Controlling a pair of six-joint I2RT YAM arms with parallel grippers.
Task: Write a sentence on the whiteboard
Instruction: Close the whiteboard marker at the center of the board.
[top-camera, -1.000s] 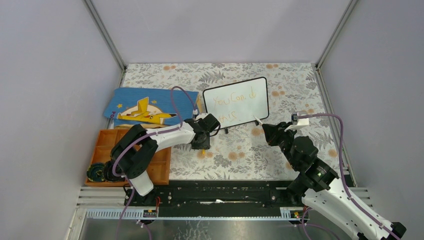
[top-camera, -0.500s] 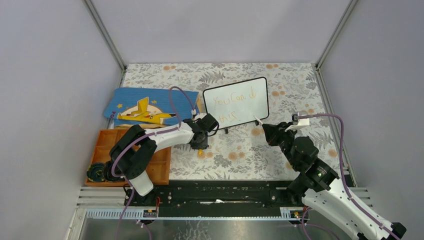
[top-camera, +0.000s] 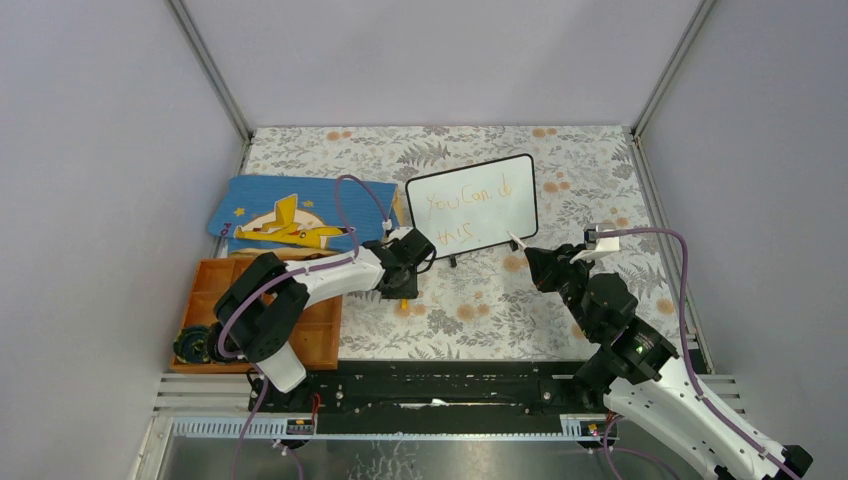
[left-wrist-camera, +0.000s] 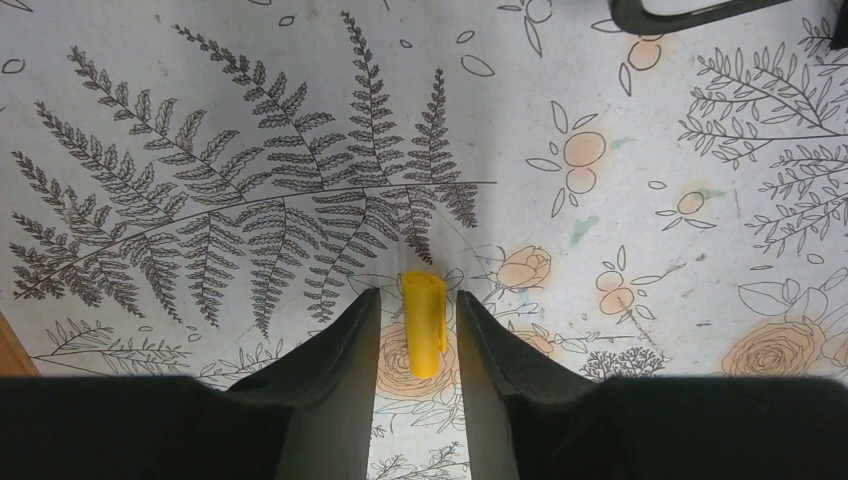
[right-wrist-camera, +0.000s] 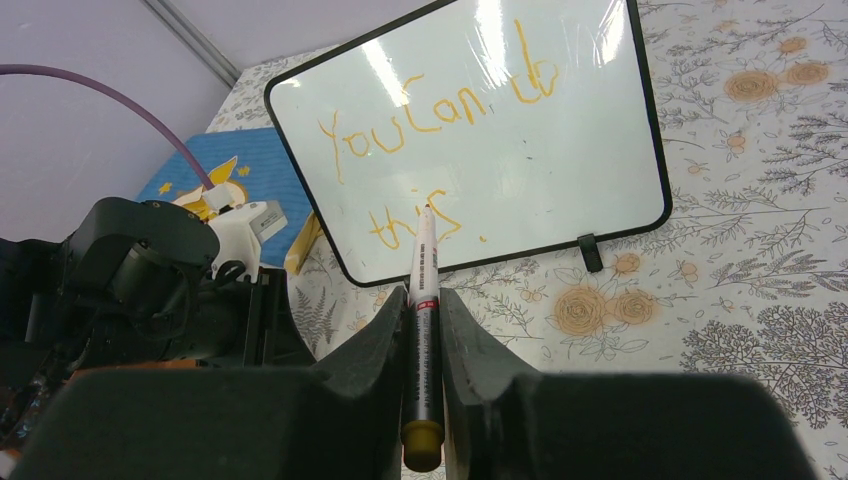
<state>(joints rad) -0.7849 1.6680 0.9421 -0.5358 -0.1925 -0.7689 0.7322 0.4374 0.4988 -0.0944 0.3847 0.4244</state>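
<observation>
The whiteboard (top-camera: 472, 205) stands tilted on its feet at mid-table, and the right wrist view shows its face (right-wrist-camera: 560, 150). The sentence (right-wrist-camera: 430, 110) reads "You Can do" over "this" in orange. My right gripper (right-wrist-camera: 424, 300) is shut on a marker (right-wrist-camera: 424, 270), whose tip hangs just short of the board near "this". From above, that gripper (top-camera: 535, 262) sits right of the board's lower corner. My left gripper (left-wrist-camera: 418, 300) is low over the tablecloth and open. A yellow cap (left-wrist-camera: 424, 322) lies loose between its fingers with a gap on each side.
A blue star-patterned book (top-camera: 285, 218) lies left of the board. An orange tray (top-camera: 215, 290) sits at the near left with a dark object (top-camera: 195, 345) at its corner. One black board foot (left-wrist-camera: 680, 8) shows at the top of the left wrist view.
The left gripper has stayed in place. The right arm and marker have not moved.
</observation>
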